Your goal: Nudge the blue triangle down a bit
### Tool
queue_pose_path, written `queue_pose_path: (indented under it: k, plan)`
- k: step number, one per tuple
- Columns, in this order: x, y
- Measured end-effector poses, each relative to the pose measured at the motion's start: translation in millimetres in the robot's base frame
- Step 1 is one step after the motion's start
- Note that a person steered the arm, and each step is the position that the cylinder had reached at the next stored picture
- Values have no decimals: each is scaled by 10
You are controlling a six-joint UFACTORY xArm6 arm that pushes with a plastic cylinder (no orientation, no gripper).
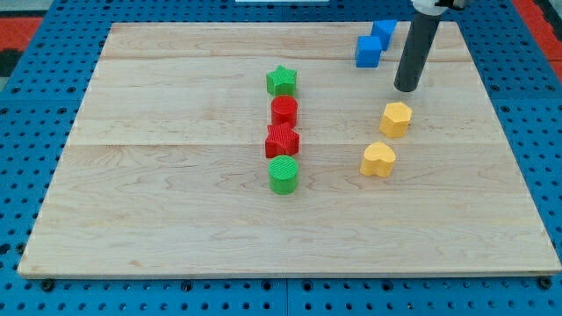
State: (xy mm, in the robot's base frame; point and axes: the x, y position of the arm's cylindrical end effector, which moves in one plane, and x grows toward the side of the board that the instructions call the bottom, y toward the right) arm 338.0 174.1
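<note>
Camera view: my tip (407, 88) is being shown over the wooden board (176, 219), touching no block; no pincer is fitted, so nothing is being held. The blue triangle (385, 32) is being seen at its 11 o'clock, near the board's top edge, touching the blue cube (369, 51). A yellow hexagon (395, 118) is lying close at the tip's 6 o'clock, a yellow heart (378, 160) beyond it.

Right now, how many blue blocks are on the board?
2, both near the view's top right. One blue block sits lower left; the other blue block lies just above and right of it, beside the rod. My tip is right of and below them. None seem hidden.
</note>
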Motion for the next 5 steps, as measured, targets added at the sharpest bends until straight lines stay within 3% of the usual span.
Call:
queue_pose_path:
  k: [3,5]
  plan:
    - [-136,-47]
    - [-542,653]
